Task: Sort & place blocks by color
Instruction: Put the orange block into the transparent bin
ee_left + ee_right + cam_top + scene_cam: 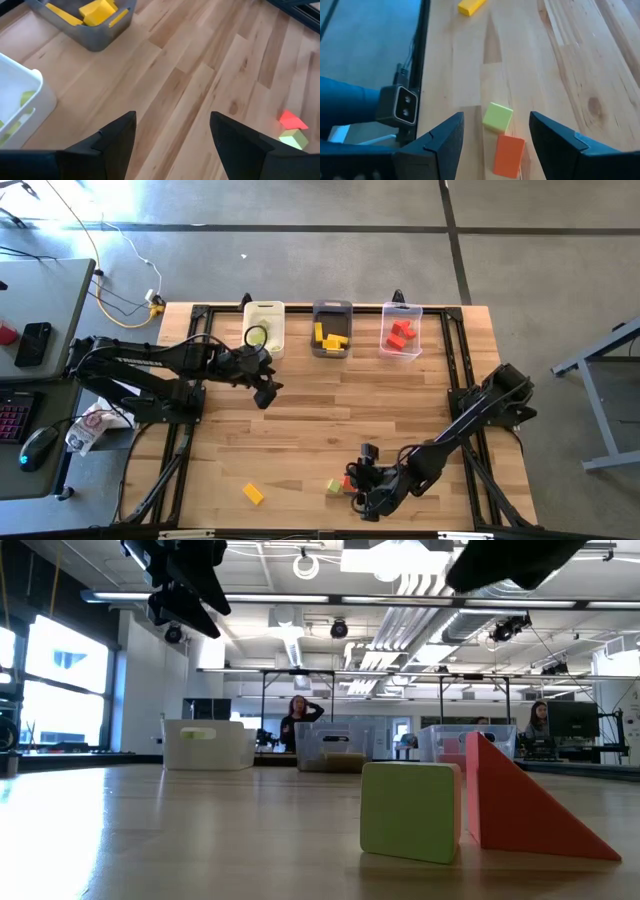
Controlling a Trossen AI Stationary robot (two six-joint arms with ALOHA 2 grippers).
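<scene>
Right gripper (pixel 362 496) hangs low at the desk's (pixel 330 405) near edge, fingers spread over the green block (pixel 497 117) and red block (pixel 509 155), while the left gripper (pixel 266 391) hovers open beside the white bin (pixel 265 328).

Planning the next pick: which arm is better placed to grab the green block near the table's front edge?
Right. The right gripper, open, hovers beside the green block; the left gripper is by the bins.

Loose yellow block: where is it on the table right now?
In the high view the loose yellow block lies alone near the table's front edge, left of centre, well to the left of the green block and red block by the right gripper.
</scene>
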